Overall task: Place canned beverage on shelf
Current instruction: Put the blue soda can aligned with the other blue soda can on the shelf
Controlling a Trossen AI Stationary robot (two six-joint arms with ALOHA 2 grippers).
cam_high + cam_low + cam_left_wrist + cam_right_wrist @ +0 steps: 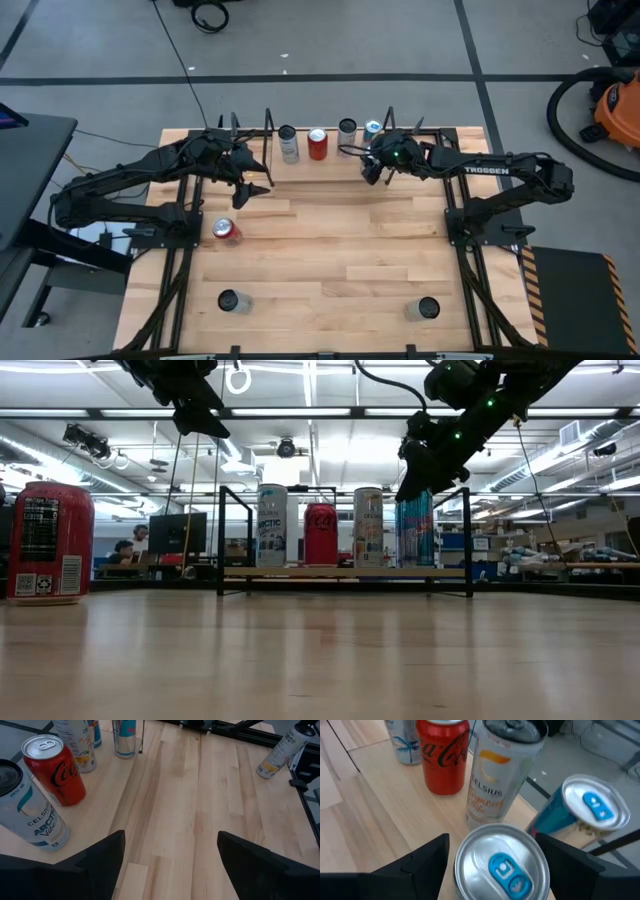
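Right gripper (376,168): I have it over the shelf's right end, about 1 o'clock on the surface, fingers spread wide either side of a blue-tabbed can (501,865). No squeeze shows, so I judge the can just set down or about to be let go, not held.
Why there: that spot carries on the row, at the end that looks open.
Shelf (345,572): along the far edge at 12 o'clock. In the low view its board carries four upright cans: white Celsius Arctic (272,526), red Coca-Cola (320,534), pale Celsius (368,527), blue can (414,530) under my right gripper.
Odd point: the right wrist view shows a second blue-tabbed can (592,805) just beyond; I cannot tell how it sits on the shelf.
Left gripper (247,186): open wide and empty, raised near the shelf's left end at 11 o'clock.
Still on the surface: red can (226,230) at 9 o'clock; two more cans near 7 and 5 o'clock.
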